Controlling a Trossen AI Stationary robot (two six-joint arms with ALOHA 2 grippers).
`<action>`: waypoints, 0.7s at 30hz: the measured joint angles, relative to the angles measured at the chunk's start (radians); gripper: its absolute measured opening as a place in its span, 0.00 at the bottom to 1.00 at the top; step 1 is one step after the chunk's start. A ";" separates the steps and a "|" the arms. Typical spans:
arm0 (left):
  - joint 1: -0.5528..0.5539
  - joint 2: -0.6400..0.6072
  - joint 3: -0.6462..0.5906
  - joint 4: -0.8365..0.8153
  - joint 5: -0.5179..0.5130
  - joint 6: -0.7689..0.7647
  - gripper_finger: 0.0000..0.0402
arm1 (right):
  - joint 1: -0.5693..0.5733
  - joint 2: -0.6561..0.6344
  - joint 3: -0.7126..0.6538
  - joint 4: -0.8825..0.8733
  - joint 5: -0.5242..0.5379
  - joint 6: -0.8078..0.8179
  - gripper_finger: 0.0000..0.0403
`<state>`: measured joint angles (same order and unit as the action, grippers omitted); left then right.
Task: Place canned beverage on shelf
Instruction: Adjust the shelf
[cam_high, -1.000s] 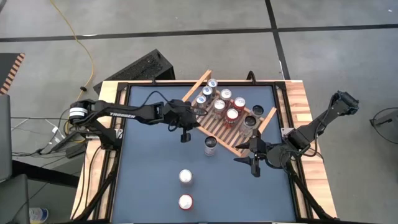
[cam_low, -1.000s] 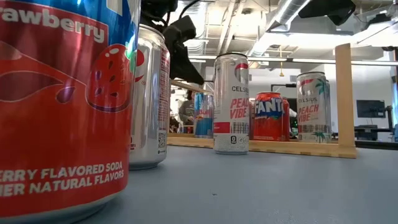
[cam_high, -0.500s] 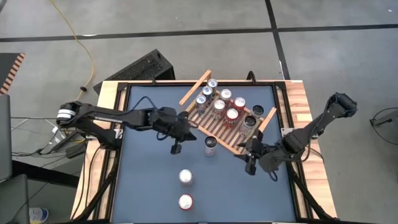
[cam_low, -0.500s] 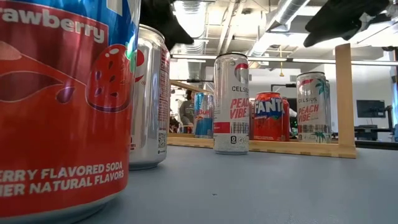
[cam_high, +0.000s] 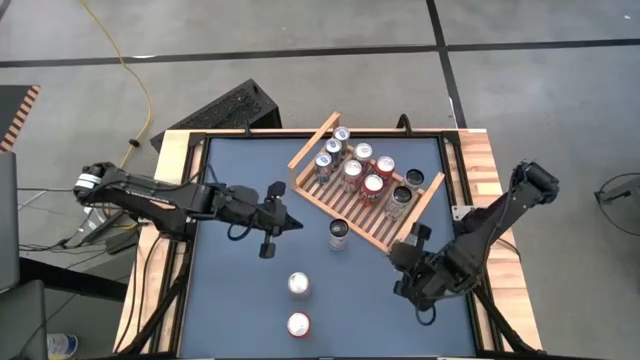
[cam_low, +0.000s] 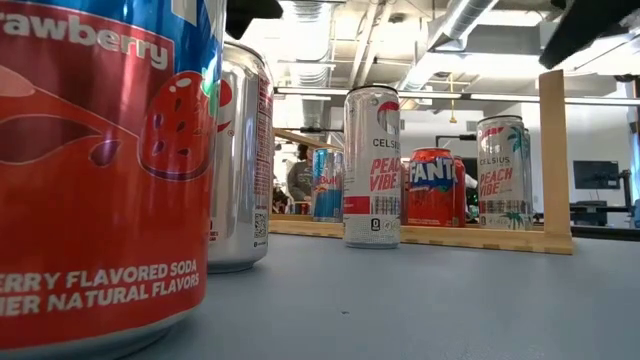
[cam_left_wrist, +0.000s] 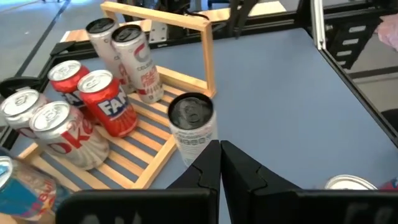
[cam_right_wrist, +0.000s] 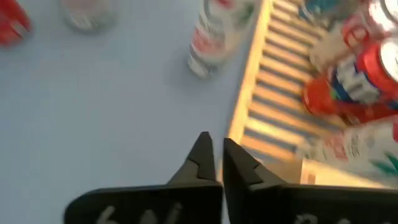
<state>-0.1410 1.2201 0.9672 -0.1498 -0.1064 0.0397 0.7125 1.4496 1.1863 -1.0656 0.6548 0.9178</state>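
High view is showing the left gripper (cam_high: 268, 248) and right gripper (cam_high: 400, 288) hanging pressed together and empty, either side of a loose can (cam_high: 339, 234) standing beside the shelf (cam_high: 310, 192).

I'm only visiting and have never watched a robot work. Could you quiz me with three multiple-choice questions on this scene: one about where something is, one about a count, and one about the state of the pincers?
1. Where does the silver can with the dark top stand?
A. On the slats of the light wooden slatted rack
B. On the blue table, just outside the rack
C. In a pincer

2. How many cans stand on the table outside the rack?
A. One
B. Three
C. Five

3. The left pincer and right pincer are:
A. Both shut and empty
B. Both wide open
C. Each gripping a can

Answers:
1. B: the can stands on the table beside the rack's edge.
2. B: that can, a silver-topped can and a red-topped can.
3. A: each pincer's fingers meet with nothing between them.
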 joint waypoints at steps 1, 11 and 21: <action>-0.008 0.000 0.000 -0.001 -0.006 0.002 0.00 | 0.002 0.018 0.014 -0.031 0.000 0.019 0.01; -0.038 0.005 0.000 -0.002 -0.020 0.003 0.00 | -0.014 0.111 0.046 -0.193 -0.011 0.156 0.00; -0.046 0.005 0.000 -0.003 -0.019 0.001 0.00 | -0.035 0.110 0.046 -0.298 -0.026 0.260 0.00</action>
<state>-0.1871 1.2255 0.9672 -0.1528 -0.1249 0.0406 0.6775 1.5593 1.2327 -1.3637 0.6293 1.1778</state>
